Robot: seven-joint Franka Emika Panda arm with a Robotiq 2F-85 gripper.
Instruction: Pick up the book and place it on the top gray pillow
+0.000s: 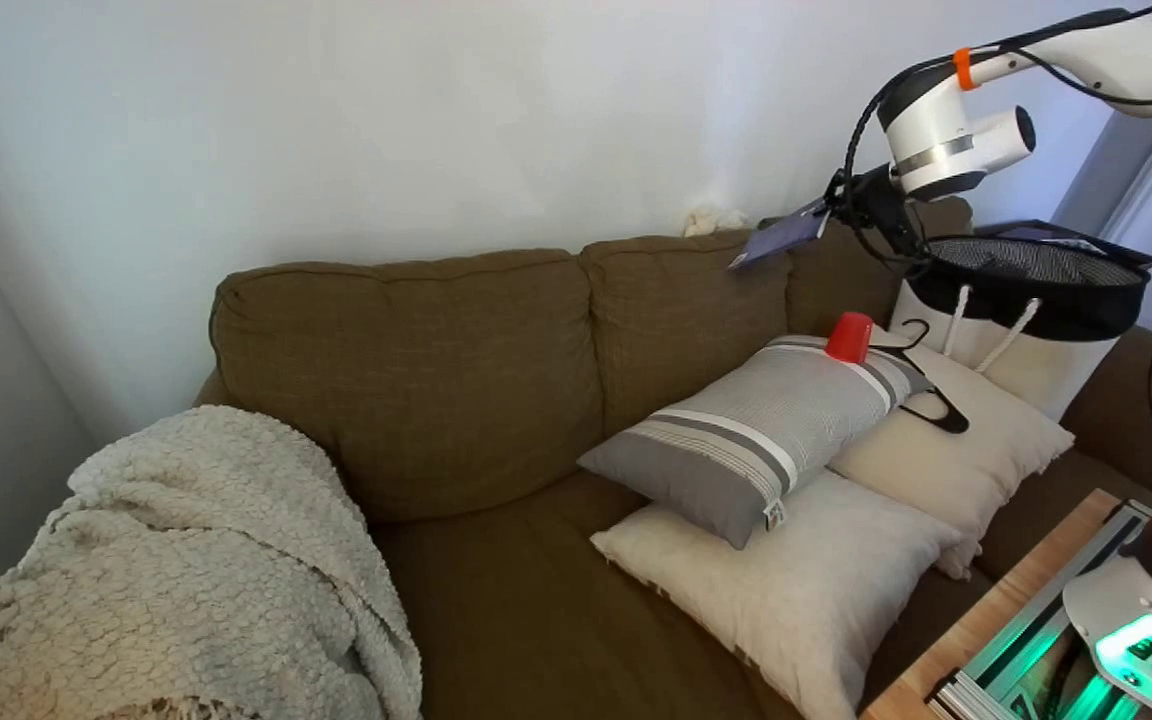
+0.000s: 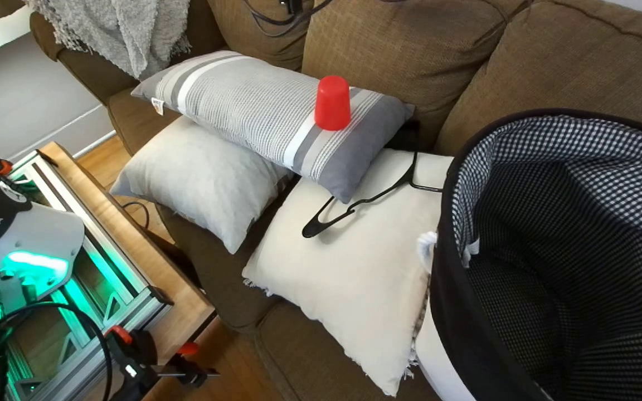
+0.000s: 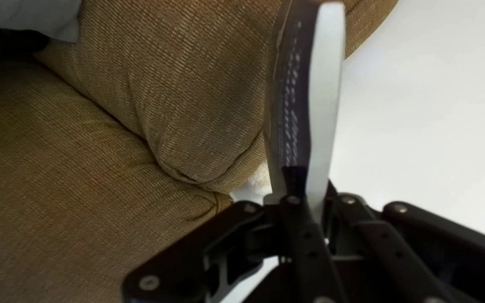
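Note:
The book (image 1: pixel 781 236) has a blue-purple cover. It hangs tilted in the air in front of the sofa back in an exterior view. In the wrist view, the book (image 3: pixel 295 97) is seen nearly edge-on. My gripper (image 1: pixel 834 197) is shut on one end of it; the jaws (image 3: pixel 305 189) also show in the wrist view. The top gray pillow (image 1: pixel 736 420) lies below and is striped near its ends. It also shows in an exterior view (image 2: pixel 243 94), resting on cream-white pillows. The book is out of view there.
A red cup (image 1: pixel 849 338) stands upside down on the gray pillow's far end. A black hanger (image 2: pixel 379 196) lies partly under that pillow. A tall hamper (image 1: pixel 1036 285) stands beside the pillows. The sofa back (image 1: pixel 416 370) rises behind; a fluffy blanket (image 1: pixel 236 560) lies at one end.

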